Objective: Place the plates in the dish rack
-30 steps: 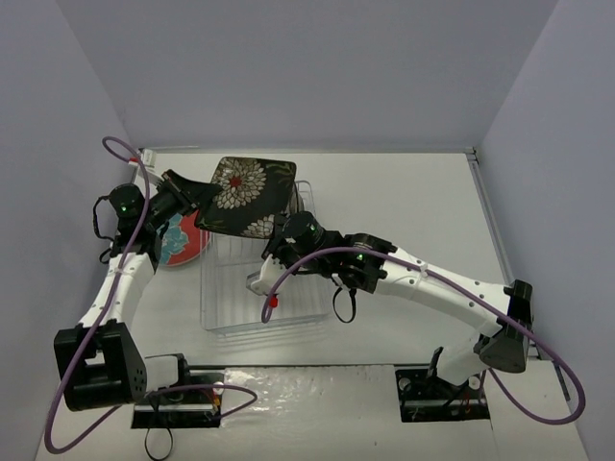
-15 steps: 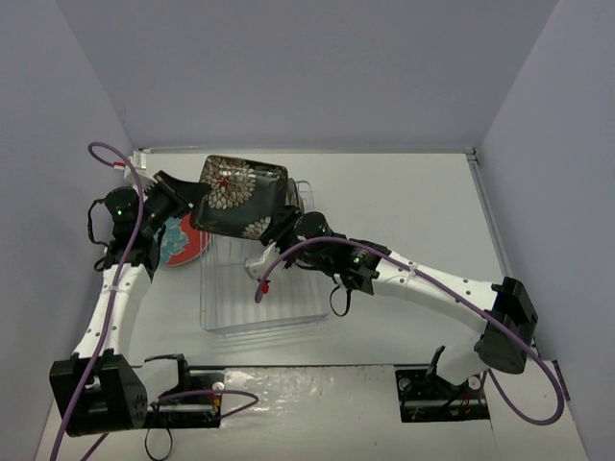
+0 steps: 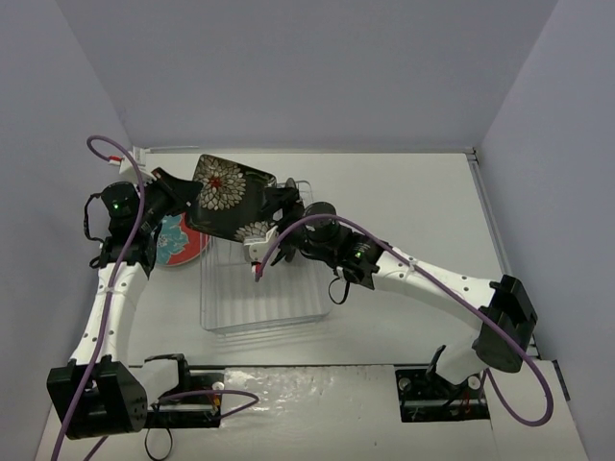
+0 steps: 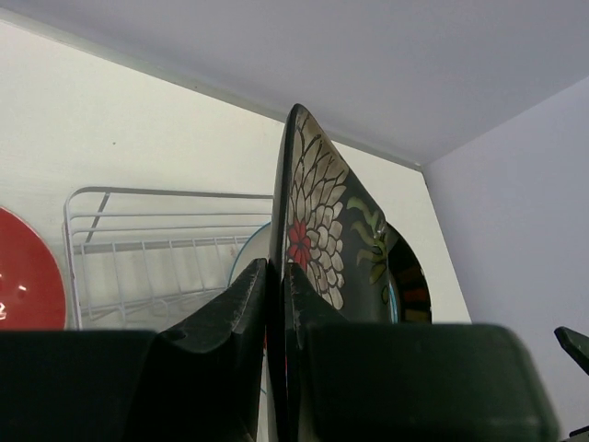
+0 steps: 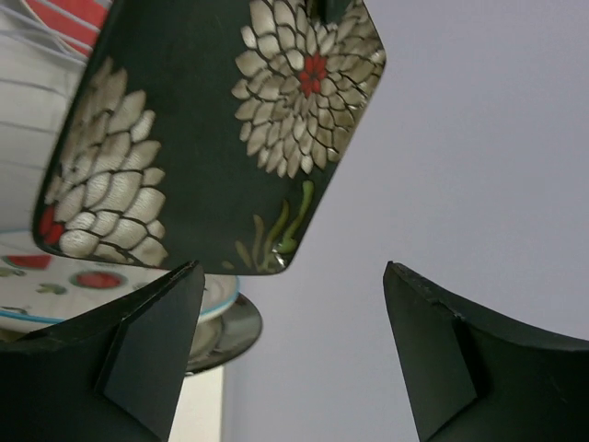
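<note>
The black square plate point(image 3: 229, 196) with white flowers hangs tilted over the far end of the clear dish rack point(image 3: 252, 305). My left gripper point(image 3: 188, 195) is shut on its left edge, and the left wrist view shows both fingers point(image 4: 241, 299) pinching the plate's point(image 4: 320, 219) rim. My right gripper point(image 3: 279, 205) stands open just right of the plate, touching nothing; its wrist view has the plate point(image 5: 207, 129) above the left finger point(image 5: 152, 322). A red plate point(image 3: 180, 240) lies left of the rack. A white watermelon plate point(image 5: 64, 281) and a shiny dark plate point(image 5: 225, 331) sit behind.
The rack's wire end point(image 4: 138, 244) and the red plate point(image 4: 23, 281) show beyond my left fingers. A dark striped plate point(image 4: 411, 287) peeks out behind the black one. Grey walls point(image 3: 317, 67) close in the table on three sides.
My right gripper has opened and let go of the black plate's right edge. The left arm has carried the plate a little to the left and tilted it more upright.
</note>
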Available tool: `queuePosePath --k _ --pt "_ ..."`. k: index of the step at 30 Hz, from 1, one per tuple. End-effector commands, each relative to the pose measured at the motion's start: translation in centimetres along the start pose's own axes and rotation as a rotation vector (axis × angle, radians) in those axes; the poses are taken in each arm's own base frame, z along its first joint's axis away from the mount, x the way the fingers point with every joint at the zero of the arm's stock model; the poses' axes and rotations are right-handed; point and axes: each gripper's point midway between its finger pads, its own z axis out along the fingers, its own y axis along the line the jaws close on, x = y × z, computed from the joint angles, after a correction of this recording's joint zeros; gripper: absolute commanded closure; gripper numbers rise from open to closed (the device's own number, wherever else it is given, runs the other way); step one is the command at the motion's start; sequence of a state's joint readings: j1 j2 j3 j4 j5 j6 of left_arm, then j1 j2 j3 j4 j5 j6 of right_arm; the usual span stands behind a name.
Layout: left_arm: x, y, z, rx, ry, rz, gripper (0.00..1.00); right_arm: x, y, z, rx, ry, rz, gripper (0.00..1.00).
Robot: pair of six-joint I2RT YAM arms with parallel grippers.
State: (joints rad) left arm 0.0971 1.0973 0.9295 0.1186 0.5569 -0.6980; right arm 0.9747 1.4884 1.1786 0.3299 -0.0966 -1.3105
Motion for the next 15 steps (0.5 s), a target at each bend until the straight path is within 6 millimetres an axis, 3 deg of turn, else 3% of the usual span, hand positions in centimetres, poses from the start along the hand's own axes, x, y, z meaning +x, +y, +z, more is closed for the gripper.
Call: queuePosePath --k 1,3,8,11,15 --pt "-6.8 -7.1 -1.8 0.196 -0.201 0.114 1.0 -3.4 -2.8 -0.7 0.042 -0.179 0.1 0.22" --pt "-7.0 -7.6 -2.2 0.218 -0.217 0.146 1.0 -3.5 -3.7 -0.7 0.068 -0.205 0.194 0.21" --pt "-6.9 -9.6 -3.4 0.314 -0.233 0.333 1.0 -1.5 -8.3 -0.7 0.168 -0.206 0.463 0.12" --pt "-6.6 -10.2 -3.9 0.357 -0.239 0.465 1.0 -0.5 -9.9 -1.1 0.185 -0.232 0.607 0.08" --pt "-5.0 -11.6 -4.4 0.495 -0.217 0.581 1.0 1.4 -11.9 -2.1 0.193 -0.24 0.774 0.02"
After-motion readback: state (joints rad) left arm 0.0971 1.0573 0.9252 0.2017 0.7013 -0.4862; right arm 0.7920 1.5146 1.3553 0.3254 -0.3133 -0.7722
